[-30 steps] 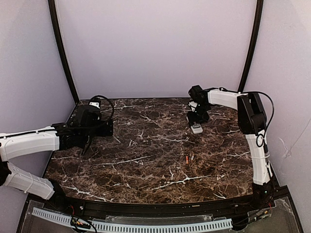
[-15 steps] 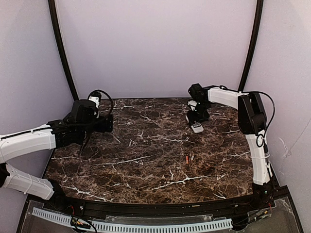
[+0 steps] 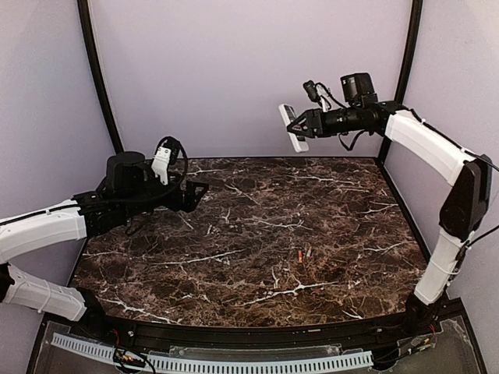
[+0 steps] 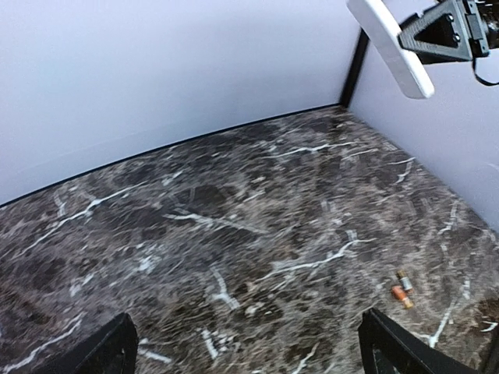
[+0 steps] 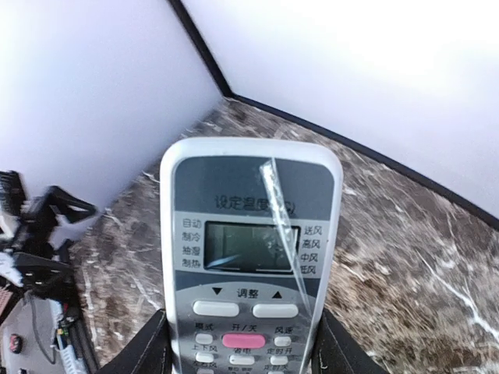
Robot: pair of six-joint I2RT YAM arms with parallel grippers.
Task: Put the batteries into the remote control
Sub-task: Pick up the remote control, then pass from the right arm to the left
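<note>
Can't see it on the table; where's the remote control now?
Top view: the remote control is held in the air by the right gripper, right of centre before the back wall, well above the table.

- The right gripper (image 3: 299, 124) has lifted the remote control (image 3: 292, 128) off the table (image 3: 234, 241) near 1 o'clock. It now holds it high in front of the back wall (image 3: 218, 70), nearer 12 o'clock.
- The left gripper (image 3: 196, 197) has risen from the 9 o'clock edge, and its spread fingers now point toward 3 o'clock.
</note>
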